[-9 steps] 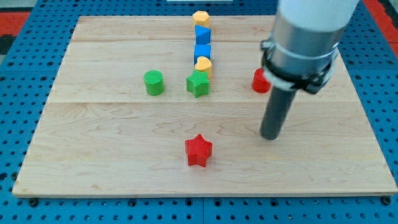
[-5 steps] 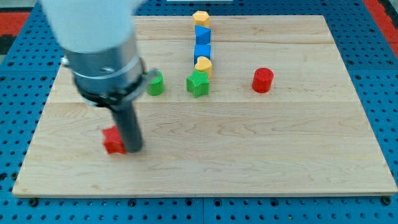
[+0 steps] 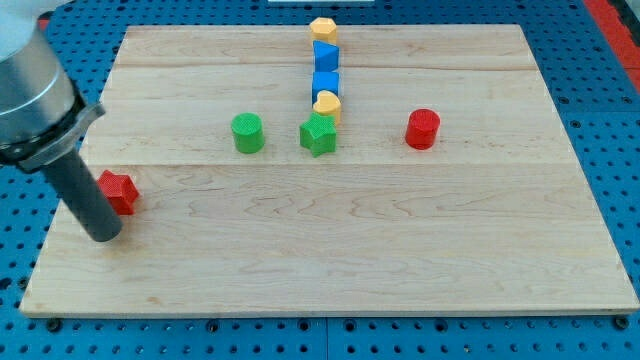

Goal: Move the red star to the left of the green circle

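Note:
The red star (image 3: 119, 191) lies near the board's left edge, well to the view's left of and below the green circle (image 3: 247, 132). My tip (image 3: 103, 236) rests on the board just below and left of the red star, and the dark rod touches the star's left side. The green circle stands on the board left of the green star (image 3: 318, 134).
A column at the view's top holds a yellow block (image 3: 323, 28), two blue blocks (image 3: 326, 55) (image 3: 325, 83) and a second yellow block (image 3: 327, 104). A red cylinder (image 3: 423, 129) stands to the right. The wooden board (image 3: 400, 250) ends close to the left of my tip.
My tip swept from the right side of the board to the far left. The red star went with it, from bottom centre to near the left edge and slightly upward.

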Motion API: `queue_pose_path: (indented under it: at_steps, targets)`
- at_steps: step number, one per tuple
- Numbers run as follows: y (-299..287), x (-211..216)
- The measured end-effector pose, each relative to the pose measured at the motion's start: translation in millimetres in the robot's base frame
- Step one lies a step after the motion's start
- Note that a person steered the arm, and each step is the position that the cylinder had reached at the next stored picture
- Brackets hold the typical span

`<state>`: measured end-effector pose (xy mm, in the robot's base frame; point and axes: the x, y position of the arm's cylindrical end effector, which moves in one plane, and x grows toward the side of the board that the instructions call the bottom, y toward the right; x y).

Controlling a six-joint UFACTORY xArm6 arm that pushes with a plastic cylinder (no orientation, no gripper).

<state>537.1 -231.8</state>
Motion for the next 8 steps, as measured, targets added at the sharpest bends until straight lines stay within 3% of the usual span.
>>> queue_pose_path:
  at_steps: [2,4,6,8]
  targets:
    - [2.8,-70.0]
    - [22.9,-109.5]
    - [38.9,-85.2]
    - [135.0,-53.4]
